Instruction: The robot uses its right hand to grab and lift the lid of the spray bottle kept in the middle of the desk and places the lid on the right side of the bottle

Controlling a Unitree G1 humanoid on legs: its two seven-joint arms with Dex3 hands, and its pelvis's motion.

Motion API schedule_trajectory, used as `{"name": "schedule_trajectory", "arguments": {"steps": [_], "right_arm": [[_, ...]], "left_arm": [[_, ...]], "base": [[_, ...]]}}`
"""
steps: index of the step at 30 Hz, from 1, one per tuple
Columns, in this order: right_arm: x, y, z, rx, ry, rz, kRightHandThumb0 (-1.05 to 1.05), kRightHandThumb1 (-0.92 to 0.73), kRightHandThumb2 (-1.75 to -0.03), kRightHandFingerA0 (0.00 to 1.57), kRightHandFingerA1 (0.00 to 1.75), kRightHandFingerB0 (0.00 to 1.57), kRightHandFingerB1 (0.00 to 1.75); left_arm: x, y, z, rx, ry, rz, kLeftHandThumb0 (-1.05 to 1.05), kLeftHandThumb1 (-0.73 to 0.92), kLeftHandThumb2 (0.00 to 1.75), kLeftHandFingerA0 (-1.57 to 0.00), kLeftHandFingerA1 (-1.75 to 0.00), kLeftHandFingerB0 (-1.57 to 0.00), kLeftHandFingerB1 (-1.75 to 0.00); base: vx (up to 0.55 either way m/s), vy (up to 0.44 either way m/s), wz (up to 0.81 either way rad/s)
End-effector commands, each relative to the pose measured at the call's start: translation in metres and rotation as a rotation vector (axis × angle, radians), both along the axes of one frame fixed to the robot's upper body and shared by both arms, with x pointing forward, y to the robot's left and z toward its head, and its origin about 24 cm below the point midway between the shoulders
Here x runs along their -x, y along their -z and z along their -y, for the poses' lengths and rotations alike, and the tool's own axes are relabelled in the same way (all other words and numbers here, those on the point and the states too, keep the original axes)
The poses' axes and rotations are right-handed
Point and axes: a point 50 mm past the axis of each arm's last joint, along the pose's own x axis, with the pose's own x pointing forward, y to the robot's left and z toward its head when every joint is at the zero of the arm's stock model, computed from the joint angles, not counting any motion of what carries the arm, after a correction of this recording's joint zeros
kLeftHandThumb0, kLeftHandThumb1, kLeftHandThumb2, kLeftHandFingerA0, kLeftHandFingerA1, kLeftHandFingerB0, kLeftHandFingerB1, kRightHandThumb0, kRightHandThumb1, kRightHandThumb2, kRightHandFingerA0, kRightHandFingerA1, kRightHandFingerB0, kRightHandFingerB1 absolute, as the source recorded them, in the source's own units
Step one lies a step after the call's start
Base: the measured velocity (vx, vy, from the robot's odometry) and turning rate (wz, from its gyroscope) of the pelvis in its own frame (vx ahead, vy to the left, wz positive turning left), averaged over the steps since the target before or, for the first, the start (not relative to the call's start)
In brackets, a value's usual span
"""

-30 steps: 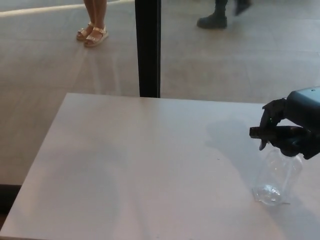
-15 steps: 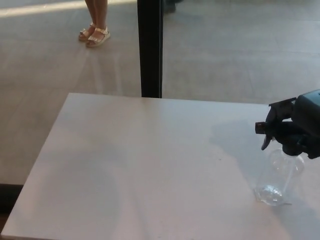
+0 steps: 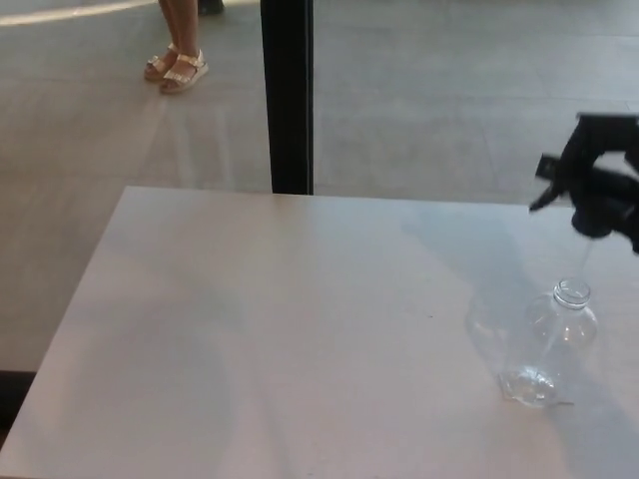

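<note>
Up comes the lid [image 3: 571, 178], now clear of the bottle [image 3: 547, 349] with its thin tube trailing down toward the open neck. Right robot hand [image 3: 607, 185] is clamped on it, high above the bottle standing on the counter [image 3: 280, 329].

Count, relative to the desk [image 3: 250, 329]: 1 clear spray bottle [image 3: 544, 344] stood on it, near its right edge, neck open. 1 black lid [image 3: 569, 175] with trigger was above the bottle, off it, held by 1 robot hand, the right hand [image 3: 611, 185]. 1 thin dip tube [image 3: 583, 261] hung from the lid toward the neck. Beyond the desk's far edge: 1 black post [image 3: 288, 95], and 2 sandalled feet [image 3: 175, 68] of 1 person on the floor.
</note>
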Motion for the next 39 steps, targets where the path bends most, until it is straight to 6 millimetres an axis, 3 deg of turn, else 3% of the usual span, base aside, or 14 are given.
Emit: {"name": "schedule_trajectory", "arguments": {"steps": [1,2,3,11,12,13,20,21,25,26,29,32,33,39], "right_arm": [[0.001,-0.045,0.003,-0.016,-0.017,0.066,-0.24,-0.52,-1.21,0.93,1.75,0.75,1.59],[0.002,-0.055,0.002,-0.006,-0.026,0.1,-0.22,-0.5,-1.22,0.93,1.75,0.76,1.59],[0.003,-0.061,0.002,-0.006,-0.025,0.111,-0.26,-0.51,-1.23,0.95,1.75,0.77,1.59],[0.007,-0.107,0.018,0.041,0.077,0.144,-0.27,-0.58,-1.06,0.92,1.75,0.74,1.46],[0.009,-0.112,0.021,0.037,0.078,0.155,-0.26,-0.55,-1.1,0.91,1.75,0.74,1.49],[0.011,-0.118,0.024,0.022,0.084,0.177,-0.25,-0.46,-1.2,0.94,1.75,0.77,1.55],[0.018,-0.138,0.051,-0.07,0.155,0.211,-0.22,-0.52,-1.15,0.92,1.75,0.75,1.55],[0.019,-0.121,0.066,-0.09,0.182,0.185,-0.28,-0.5,-1.13,1.18,1.37,0.97,1.25],[0.017,-0.092,0.079,-0.116,0.197,0.147,-0.22,-0.47,-1.22,0.91,1.74,0.76,1.61],[0.018,-0.064,0.088,-0.115,0.249,0.081,-0.24,-0.52,-1.13,0.9,1.72,0.76,1.59],[0.023,-0.024,0.099,-0.114,0.28,-0.012,-0.23,-0.6,-1.0,0.86,1.74,0.72,1.59],[0.027,0.012,0.102,-0.102,0.292,-0.056,-0.18,-0.61,-0.94,0.96,1.7,0.71,1.52],[0.029,0.033,0.1,-0.101,0.305,-0.09,-0.23,-0.63,-0.96,0.87,1.72,0.75,1.52],[0.036,0.097,0.089,-0.086,0.288,-0.144,-0.26,-0.63,-1.0,0.89,1.75,0.77,1.51]], "left_arm": [[0.0,-0.004,-0.004,-0.023,0.006,0.008,-0.95,0.92,0.67,-0.55,-0.54,-0.4,-0.4],[0.001,-0.004,-0.004,-0.018,0.005,0.01,-0.91,0.73,1.15,-0.51,-0.63,-0.34,-0.53],[0.001,-0.004,-0.004,-0.021,0.001,0.009,-0.92,0.92,0.68,-0.56,-0.53,-0.4,-0.4],[0.003,-0.004,-0.005,-0.029,-0.002,-0.009,-0.93,0.92,0.69,-0.54,-0.51,-0.39,-0.39],[0.003,-0.004,-0.004,-0.028,-0.003,-0.009,-0.89,0.71,1.14,-0.48,-0.59,-0.33,-0.51],[0.004,-0.004,-0.005,-0.031,-0.001,-0.012,-0.93,0.92,0.69,-0.55,-0.5,-0.38,-0.38],[0.004,-0.003,-0.005,-0.027,-0.017,-0.021,-0.93,0.91,0.68,-0.57,-0.49,-0.38,-0.38],[0.004,-0.003,-0.004,-0.028,-0.01,-0.015,-0.93,0.92,0.68,-0.57,-0.51,-0.39,-0.39],[0.005,-0.003,-0.004,-0.027,-0.011,-0.015,-0.94,0.73,1.15,-0.52,-0.6,-0.32,-0.5],[0.006,-0.003,-0.004,-0.024,-0.016,-0.006,-0.96,0.9,0.67,-0.57,-0.51,-0.38,-0.39],[0.004,-0.005,-0.005,-0.034,-0.002,-0.006,-0.94,0.92,0.68,-0.56,-0.49,-0.38,-0.38],[0.004,-0.005,-0.005,-0.027,-0.012,-0.002,-1.01,0.77,1.15,-0.48,-0.58,-0.33,-0.5],[0.003,-0.005,-0.006,-0.029,-0.011,-0.003,-0.93,0.92,0.68,-0.56,-0.51,-0.39,-0.39],[0.002,-0.006,-0.007,-0.029,-0.016,0.004,-0.96,0.9,0.67,-0.57,-0.54,-0.39,-0.39]], "base": [[0.0,0.0,0.0],[0.0,0.0,0.0],[0.0,0.0,0.0],[0.0,0.0,0.0],[0.0,0.0,0.0],[0.0,0.0,0.0],[0.0,0.0,0.0],[0.0,0.0,0.0],[0.0,0.0,0.0],[0.0,0.0,0.0],[0.0,0.0,0.0],[0.0,0.0,0.0],[0.0,0.0,0.0],[0.0,0.0,0.0]]}}
